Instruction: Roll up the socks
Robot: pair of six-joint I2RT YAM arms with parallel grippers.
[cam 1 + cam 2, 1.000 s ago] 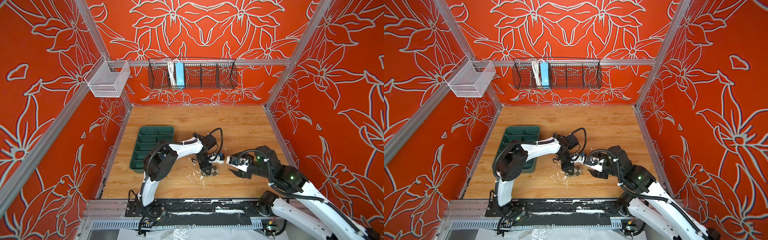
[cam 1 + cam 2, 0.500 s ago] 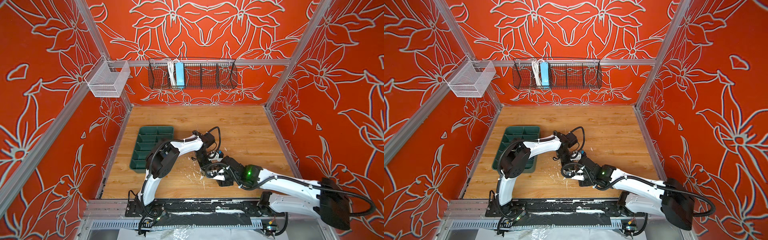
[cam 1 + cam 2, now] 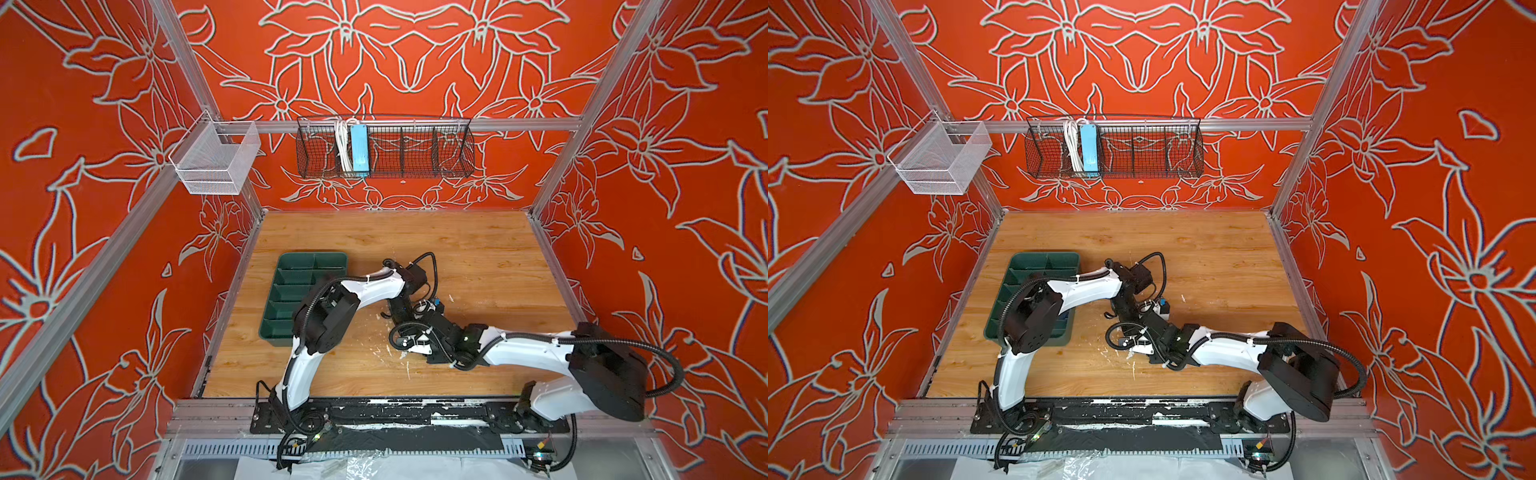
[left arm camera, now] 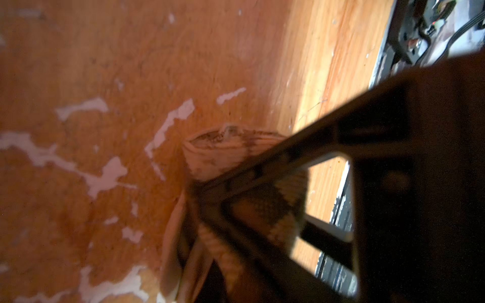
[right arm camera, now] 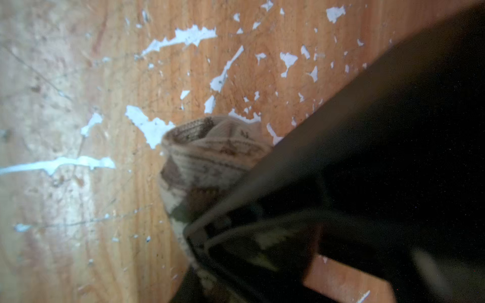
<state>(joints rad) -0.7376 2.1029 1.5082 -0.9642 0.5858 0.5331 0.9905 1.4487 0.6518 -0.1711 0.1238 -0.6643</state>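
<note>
Left wrist view: argyle sock rolled and pinched at mid-table

Left wrist and right wrist views both give us the argyle sock [image 4: 231,154], beige with brown diamonds, wound into a tight roll over the wooden table [image 4: 105,65]. We cannot tell whether the roll rests on the wood or hangs just clear of it. From the left wrist, its loose fabric gathers and runs back beside 1 dark finger [image 4: 367,126], so we read the left claw [image 3: 401,316] as narrow and holding the sock. From the right wrist, the sock [image 5: 210,157] sits hard against another dark finger [image 5: 367,131], but the picture is blurred and we cannot tell whether the right claw [image 3: 411,332] is closed on it.

In both top views the 2 claws meet near the middle of the table, a little toward the front edge, and their arms hide the sock. A green tray [image 3: 286,286] with several compartments lies to the left, well apart from the claws. On the back wall hangs a black wire basket [image 3: 415,153], and a white mesh basket [image 3: 212,166] hangs at the left corner
</note>
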